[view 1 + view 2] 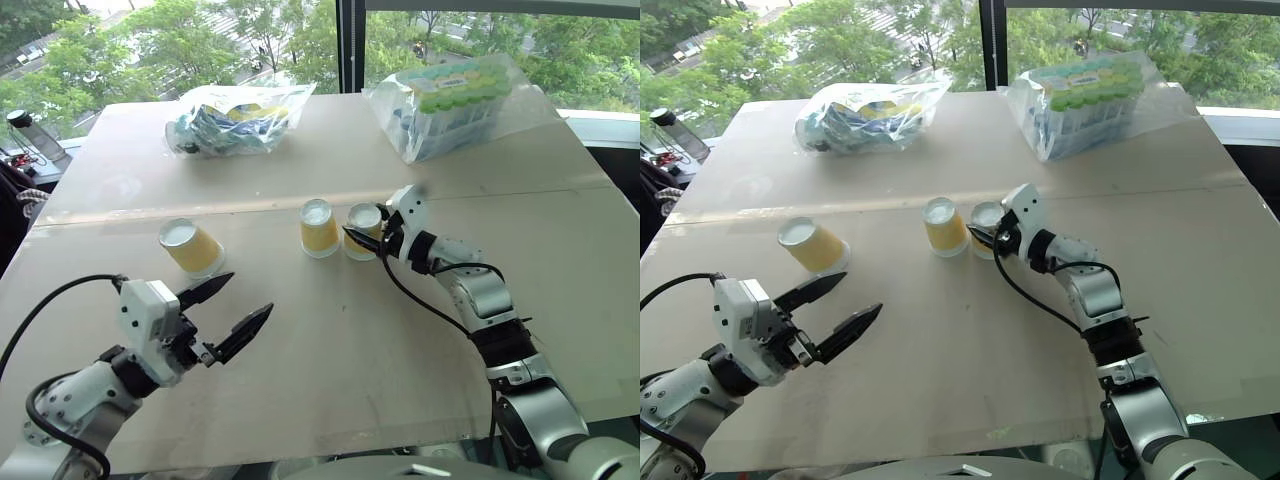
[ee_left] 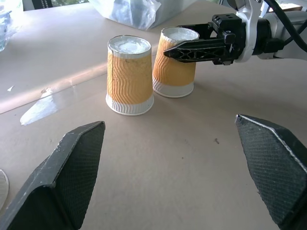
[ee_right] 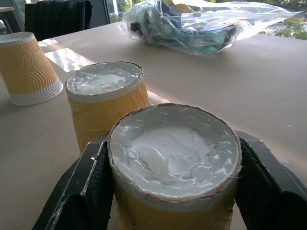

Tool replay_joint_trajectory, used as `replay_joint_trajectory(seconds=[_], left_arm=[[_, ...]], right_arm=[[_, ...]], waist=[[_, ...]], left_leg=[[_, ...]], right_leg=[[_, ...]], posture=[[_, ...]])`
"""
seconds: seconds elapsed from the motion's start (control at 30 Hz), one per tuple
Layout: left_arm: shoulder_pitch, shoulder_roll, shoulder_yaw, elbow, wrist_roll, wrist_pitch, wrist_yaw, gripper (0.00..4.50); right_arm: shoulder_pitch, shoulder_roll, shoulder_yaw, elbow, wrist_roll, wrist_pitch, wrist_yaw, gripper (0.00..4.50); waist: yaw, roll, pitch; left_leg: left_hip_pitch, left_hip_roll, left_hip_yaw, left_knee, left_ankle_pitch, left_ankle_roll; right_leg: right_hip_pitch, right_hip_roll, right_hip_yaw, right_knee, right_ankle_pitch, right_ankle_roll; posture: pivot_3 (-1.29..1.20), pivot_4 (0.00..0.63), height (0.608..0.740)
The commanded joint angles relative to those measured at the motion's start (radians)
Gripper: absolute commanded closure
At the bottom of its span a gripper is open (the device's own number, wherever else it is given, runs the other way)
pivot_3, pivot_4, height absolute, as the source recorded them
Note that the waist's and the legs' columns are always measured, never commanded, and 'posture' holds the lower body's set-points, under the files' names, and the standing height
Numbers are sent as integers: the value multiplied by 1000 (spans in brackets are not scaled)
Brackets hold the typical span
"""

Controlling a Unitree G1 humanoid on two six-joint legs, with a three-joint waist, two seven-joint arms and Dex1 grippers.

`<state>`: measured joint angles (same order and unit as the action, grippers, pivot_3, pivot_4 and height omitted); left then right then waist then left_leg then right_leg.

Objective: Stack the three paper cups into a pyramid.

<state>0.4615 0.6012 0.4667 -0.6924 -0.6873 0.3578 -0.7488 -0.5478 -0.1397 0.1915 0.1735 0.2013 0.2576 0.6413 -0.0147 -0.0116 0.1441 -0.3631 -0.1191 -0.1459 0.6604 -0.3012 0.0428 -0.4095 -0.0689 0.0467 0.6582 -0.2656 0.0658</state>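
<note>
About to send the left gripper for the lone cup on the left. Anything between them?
Nothing visible. The left gripper is open, and only bare table lies between it and the left cup. The other two cups stand off to the right, the rightmost clamped in the right gripper.

**A:** what's the right gripper [image 3: 172, 191] got?

**B:** an upside-down paper cup [image 3: 173, 158], white base facing up, one black finger [image 3: 79, 191] pressed on each side.

**A:** the other two?

**B:** the second cup [image 3: 106, 98] stands just past the held one, almost touching. The third cup [image 3: 26, 67] is farther off, standing flat on its rim. A clear bag [image 3: 201, 24] lies well beyond on the table [image 3: 268, 96].
</note>
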Motion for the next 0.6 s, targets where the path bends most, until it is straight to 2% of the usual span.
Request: replay_joint_trajectory(seconds=[0.03, 0.37, 0.43, 0.5, 0.6], left_arm=[[-17, 7, 21, 3, 6, -29, -5, 0], [-14, -8, -3, 5, 17, -38, -7, 0], [-12, -11, -5, 4, 18, -38, -7, 0], [-6, -14, -6, 1, 18, -39, -8, 0], [-1, -17, -8, -4, 16, -35, -6, 0]], right_arm=[[-18, 18, 7, -17, -3, -12, 2, 1420], [-39, 42, -8, 33, -48, -73, -43, 1420], [-45, 47, -9, 45, -55, -88, -51, 861], [-45, 49, -9, 45, -52, -91, -47, 61], [-39, 48, -9, 35, -42, -81, -30, 16]], waist=[[0, 0, 0], [-2, 0, 0], [-2, 0, 0], [-2, 0, 0], [-2, 0, 0]], left_leg=[[0, 0, 0, 0, 0, 0], [0, 0, 0, -1, 0, 0], [0, 0, 0, -1, 0, 0], [0, 0, 0, -1, 0, 0], [0, 0, 0, -1, 0, 0]], right_leg=[[0, 0, 0, 0, 0, 0], [-1, 0, 0, 0, 0, 0], [-1, 0, 0, 0, 0, 0], [-1, 0, 0, 0, 0, 0], [-1, 0, 0, 0, 0, 0]], posture=[[0, 150, 740], [0, 150, 740], [0, 150, 740], [0, 150, 740], [0, 150, 740]])
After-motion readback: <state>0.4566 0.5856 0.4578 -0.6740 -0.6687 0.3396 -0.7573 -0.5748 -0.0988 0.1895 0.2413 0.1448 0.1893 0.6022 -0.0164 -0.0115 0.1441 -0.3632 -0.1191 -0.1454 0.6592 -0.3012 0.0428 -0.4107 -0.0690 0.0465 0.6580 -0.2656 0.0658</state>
